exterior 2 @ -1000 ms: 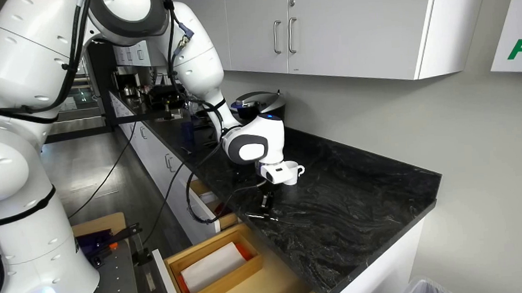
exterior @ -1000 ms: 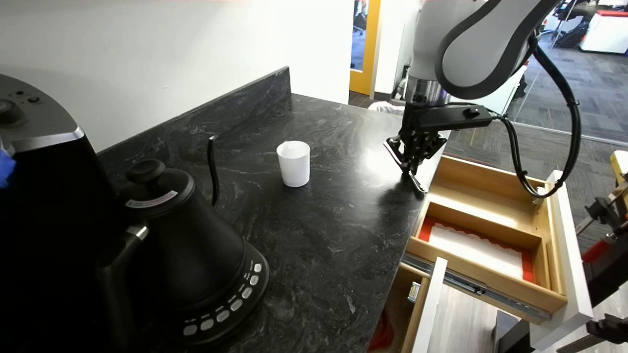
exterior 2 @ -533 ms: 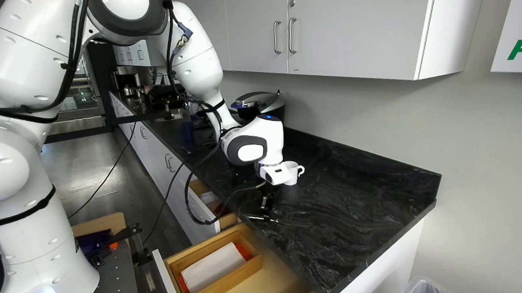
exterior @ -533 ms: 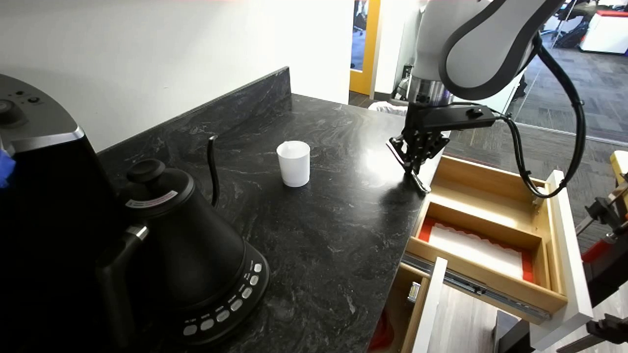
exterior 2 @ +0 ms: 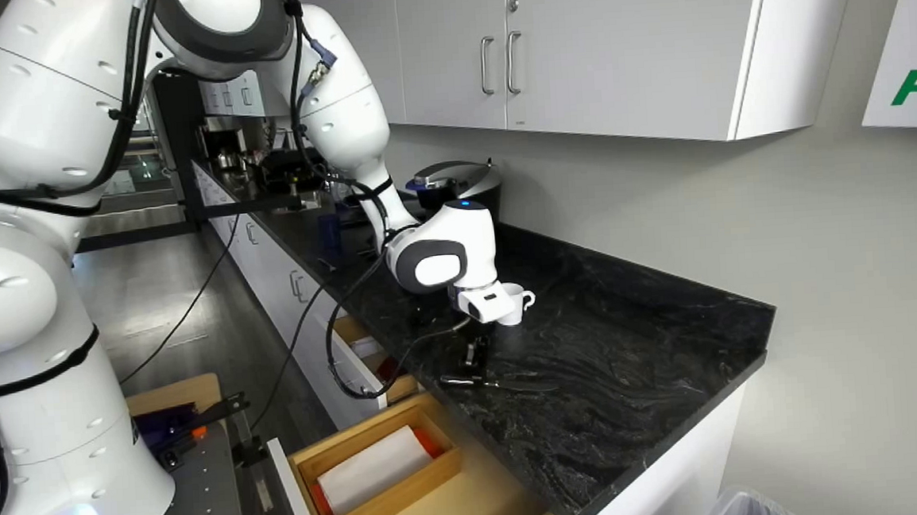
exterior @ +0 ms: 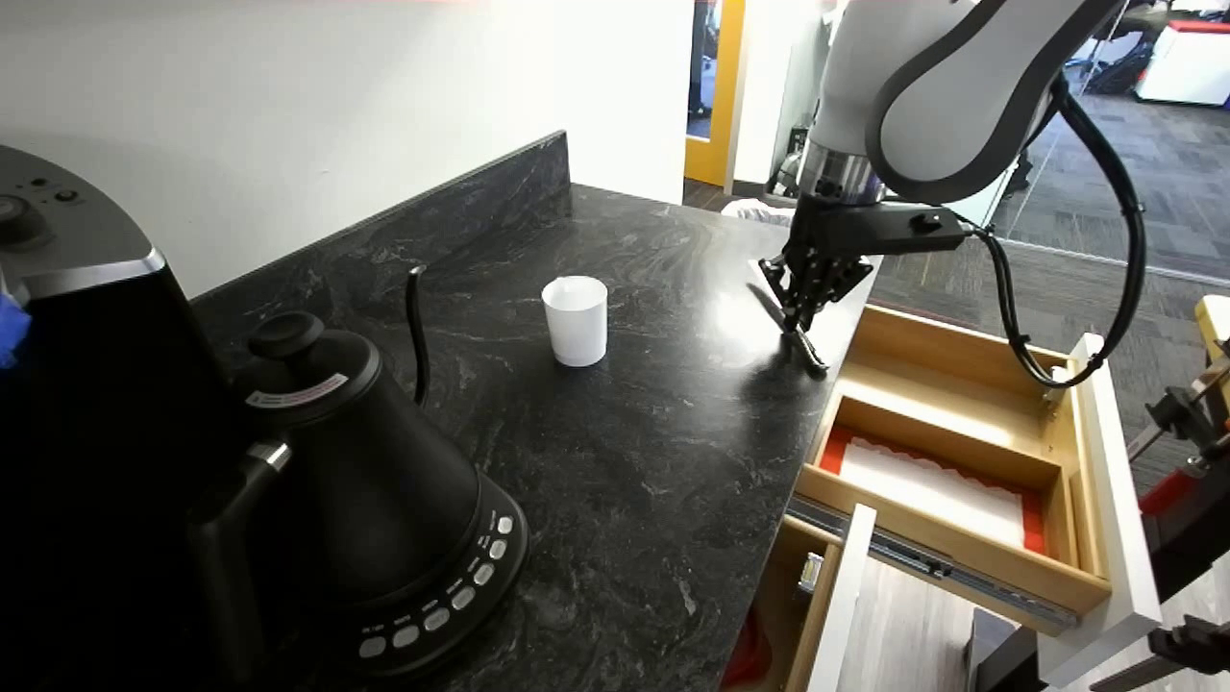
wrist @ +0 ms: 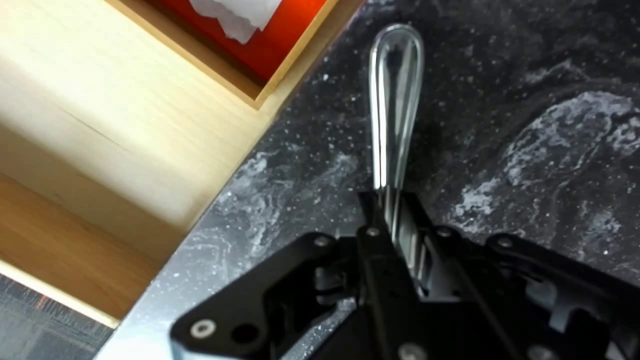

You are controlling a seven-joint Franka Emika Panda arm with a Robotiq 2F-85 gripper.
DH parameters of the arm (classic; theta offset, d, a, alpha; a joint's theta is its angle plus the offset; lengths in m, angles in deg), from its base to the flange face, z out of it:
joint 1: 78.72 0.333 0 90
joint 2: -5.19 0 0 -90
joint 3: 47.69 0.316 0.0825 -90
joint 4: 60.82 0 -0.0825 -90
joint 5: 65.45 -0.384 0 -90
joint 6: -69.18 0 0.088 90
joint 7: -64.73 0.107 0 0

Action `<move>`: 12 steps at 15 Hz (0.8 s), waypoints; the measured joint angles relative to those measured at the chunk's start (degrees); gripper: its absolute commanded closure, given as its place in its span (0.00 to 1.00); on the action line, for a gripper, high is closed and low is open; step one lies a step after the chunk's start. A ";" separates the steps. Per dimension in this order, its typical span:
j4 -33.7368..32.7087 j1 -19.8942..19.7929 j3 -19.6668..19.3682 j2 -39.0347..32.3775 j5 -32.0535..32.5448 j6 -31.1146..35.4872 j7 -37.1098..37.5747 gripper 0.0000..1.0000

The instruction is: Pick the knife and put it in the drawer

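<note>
The knife (wrist: 392, 110) has a shiny metal handle, pointing up the wrist view. My gripper (wrist: 390, 200) is shut on that handle, with a finger on each side; the blade is hidden behind the gripper there. In both exterior views the knife (exterior: 812, 356) (exterior 2: 518, 386) lies nearly level under the gripper (exterior: 793, 329) (exterior 2: 475, 370), close above or on the dark counter near its drawer-side edge; I cannot tell whether it touches. The open wooden drawer (exterior: 971, 527) (exterior 2: 458, 508) is beside and below that edge. Its divided-off compartment holds a red and white item.
The dark counter (exterior: 615, 500) lies below the gripper. A white cup (exterior: 577, 322) (exterior 2: 513, 311) stands on it. A black kettle (exterior: 365, 471) stands farther along. Another partly open drawer (exterior: 848, 605) (exterior 2: 358, 379) is beside the wooden one. The arm's cable loop (exterior: 1134, 231) hangs over the drawer.
The gripper has shifted slightly with the knife, in an exterior view first toward the drawer, then back away from it. The blade has turned and looks darker now. The drawers and cup have not moved.
</note>
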 measured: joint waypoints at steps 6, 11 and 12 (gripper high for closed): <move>0.16 0.11 0.17 0.00 0.00 0.46 -1.18 0.93; 0.40 0.20 0.12 0.00 0.00 3.46 -2.02 0.93; 0.45 0.20 0.13 0.00 0.00 3.65 -2.06 0.93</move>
